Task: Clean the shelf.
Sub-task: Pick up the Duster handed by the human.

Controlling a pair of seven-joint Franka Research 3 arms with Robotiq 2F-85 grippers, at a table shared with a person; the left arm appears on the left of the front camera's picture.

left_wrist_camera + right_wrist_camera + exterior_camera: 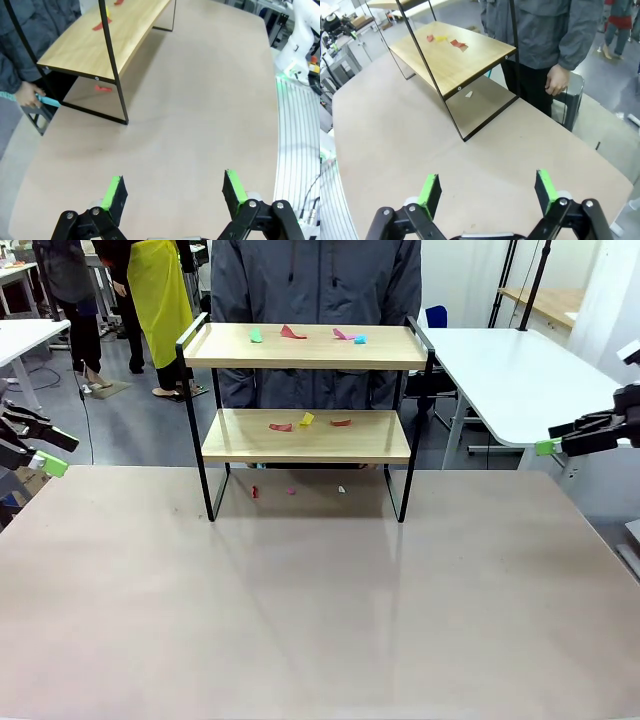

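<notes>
My left gripper (58, 451) hangs released, jaws wide, holding nothing, just off the table's (320, 620) left edge. My right gripper (552, 438) is released too, off the right edge. The shelf (212, 490) stands well apart from both, at the middle of the far edge. I judge the cleaning hasn't started: four small coloured scraps (292, 333) lie along the top board (220, 346), three on the lower board (235, 438), and three more on the table under it. All of them are left to clear
</notes>
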